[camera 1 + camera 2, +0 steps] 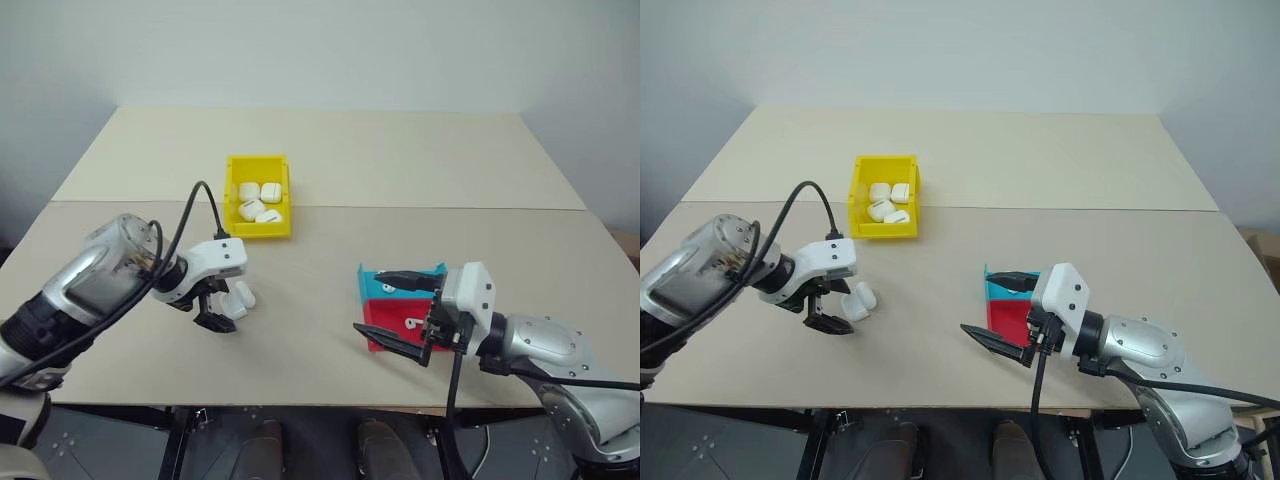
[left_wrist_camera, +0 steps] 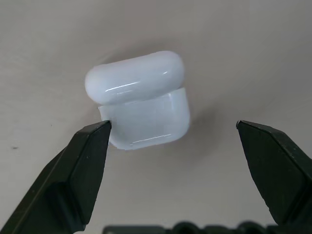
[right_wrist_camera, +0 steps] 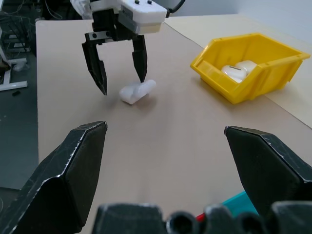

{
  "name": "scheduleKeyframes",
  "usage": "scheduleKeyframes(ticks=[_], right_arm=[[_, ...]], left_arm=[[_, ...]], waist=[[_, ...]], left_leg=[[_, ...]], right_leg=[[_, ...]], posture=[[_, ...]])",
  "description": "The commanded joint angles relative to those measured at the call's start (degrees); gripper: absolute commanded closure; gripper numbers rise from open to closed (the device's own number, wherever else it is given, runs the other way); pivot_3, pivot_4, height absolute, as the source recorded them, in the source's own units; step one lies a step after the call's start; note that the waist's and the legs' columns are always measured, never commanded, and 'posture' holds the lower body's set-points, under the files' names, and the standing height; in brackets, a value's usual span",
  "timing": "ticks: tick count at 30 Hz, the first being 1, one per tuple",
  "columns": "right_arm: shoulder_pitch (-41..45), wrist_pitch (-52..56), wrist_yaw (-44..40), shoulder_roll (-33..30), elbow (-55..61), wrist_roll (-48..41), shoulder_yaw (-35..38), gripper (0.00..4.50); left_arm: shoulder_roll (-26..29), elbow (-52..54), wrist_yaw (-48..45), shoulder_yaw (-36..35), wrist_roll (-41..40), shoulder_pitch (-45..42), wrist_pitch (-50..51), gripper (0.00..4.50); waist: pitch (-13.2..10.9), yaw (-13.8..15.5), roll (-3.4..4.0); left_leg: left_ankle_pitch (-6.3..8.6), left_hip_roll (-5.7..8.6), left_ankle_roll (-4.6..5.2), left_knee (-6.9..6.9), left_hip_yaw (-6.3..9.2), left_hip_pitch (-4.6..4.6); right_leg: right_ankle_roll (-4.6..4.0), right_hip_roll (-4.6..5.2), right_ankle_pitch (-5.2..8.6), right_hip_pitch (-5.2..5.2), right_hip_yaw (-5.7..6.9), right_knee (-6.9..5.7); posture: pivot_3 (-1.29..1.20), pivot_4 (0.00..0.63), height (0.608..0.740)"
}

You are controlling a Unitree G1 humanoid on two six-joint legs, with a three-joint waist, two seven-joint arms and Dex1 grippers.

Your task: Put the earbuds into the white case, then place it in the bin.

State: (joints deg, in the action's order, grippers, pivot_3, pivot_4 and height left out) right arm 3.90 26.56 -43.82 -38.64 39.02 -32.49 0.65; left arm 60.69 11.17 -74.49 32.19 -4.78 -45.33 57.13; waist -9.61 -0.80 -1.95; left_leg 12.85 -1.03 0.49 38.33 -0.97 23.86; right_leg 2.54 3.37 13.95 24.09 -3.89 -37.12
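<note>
A white case (image 2: 141, 105) lies on the tan table (image 1: 420, 170), its lid looking slightly ajar. My left gripper (image 1: 218, 320) points down just beside it, open, with the case between its fingers and nearer one fingertip (image 2: 95, 141); nothing is held. The right wrist view shows that gripper (image 3: 123, 84) over the case (image 3: 138, 91). Two earbuds (image 1: 388, 290) (image 1: 409, 322) lie on the blue-and-red tray (image 1: 385, 312). My right gripper (image 1: 367, 302) hovers open and level at the tray's near side. The yellow bin (image 1: 232, 200) stands further back and holds several white cases (image 1: 260, 200).
A seam (image 1: 450, 208) crosses the table under the bin. The bin (image 3: 263, 58) stands to the far side of the left gripper. The table's front edge (image 1: 300, 402) runs close below both grippers.
</note>
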Motion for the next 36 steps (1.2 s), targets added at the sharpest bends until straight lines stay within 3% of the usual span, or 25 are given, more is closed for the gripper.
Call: scheduleKeyframes(ticks=[1, 12, 20, 27, 33, 36], right_arm=[[0.5, -1.24, -0.27, -0.12, 1.45, -0.11, 0.81, 0.0], [0.66, -0.47, 0.48, -0.31, 2.62, -0.38, 0.78, 0.0], [1.3, 0.07, 0.68, -0.4, 2.81, -0.68, 0.76, 0.0], [1.34, 0.23, 1.0, -0.42, 3.0, -0.64, 0.64, 0.0], [0.86, 0.1, 0.88, -0.6, 3.01, -0.77, 1.06, 0.0], [0.35, -0.52, 0.24, -0.85, 2.24, -0.69, 1.54, 0.0]], left_arm=[[-1.52, -2.78, 0.7, 1.82, 2.78, -1.68, -0.78, 0.01], [-5.62, -9.69, -0.86, 6.62, 5.92, -7.14, 3.95, 0.01], [-6.33, -8.73, -1.13, 7.25, 5.63, -7.31, 5.4, 0.01], [-5.87, -7.36, -1.61, 5.96, 4.83, -6.23, 4.24, 1.75], [-3.86, -6.54, 3.09, 0.31, 5.16, -2.44, 2.44, 1.75], [-4.32, -5.55, 8.28, -8.52, 3.5, 1.29, 0.87, 1.75]], waist=[[0.0, 0.01, 0.0], [0.0, 0.0, 0.0], [0.0, 0.0, 0.0], [0.0, 0.0, 0.0], [0.0, -0.13, 0.0], [0.0, -0.19, 0.0]], left_leg=[[0.0, 0.0, 0.0, 0.01, 0.0, 0.0], [0.0, 0.0, 0.01, 0.04, 0.04, 0.01], [0.0, 0.0, 0.01, 0.06, 0.07, 0.0], [0.01, 0.0, 0.01, 0.06, 0.07, 0.0], [0.01, -0.01, 0.01, 0.06, 0.1, 0.0], [0.01, -0.02, 0.01, 0.06, 0.12, -0.01]], right_leg=[[0.0, 0.0, 0.0, -0.01, 0.0, 0.0], [0.0, -0.01, 0.0, -0.01, 0.01, -0.03], [0.0, -0.01, 0.0, -0.02, 0.01, -0.03], [0.0, 0.0, 0.0, -0.02, 0.01, -0.03], [0.0, 0.0, 0.0, 0.0, 0.01, -0.04], [-0.01, -0.01, -0.01, 0.0, 0.01, -0.07]], posture=[[0.0, 0.15, 0.74], [0.0, 0.15, 0.74], [0.0, 0.15, 0.74], [0.0, 0.15, 0.74], [0.0, 0.15, 0.74], [0.0, 0.15, 0.74]])
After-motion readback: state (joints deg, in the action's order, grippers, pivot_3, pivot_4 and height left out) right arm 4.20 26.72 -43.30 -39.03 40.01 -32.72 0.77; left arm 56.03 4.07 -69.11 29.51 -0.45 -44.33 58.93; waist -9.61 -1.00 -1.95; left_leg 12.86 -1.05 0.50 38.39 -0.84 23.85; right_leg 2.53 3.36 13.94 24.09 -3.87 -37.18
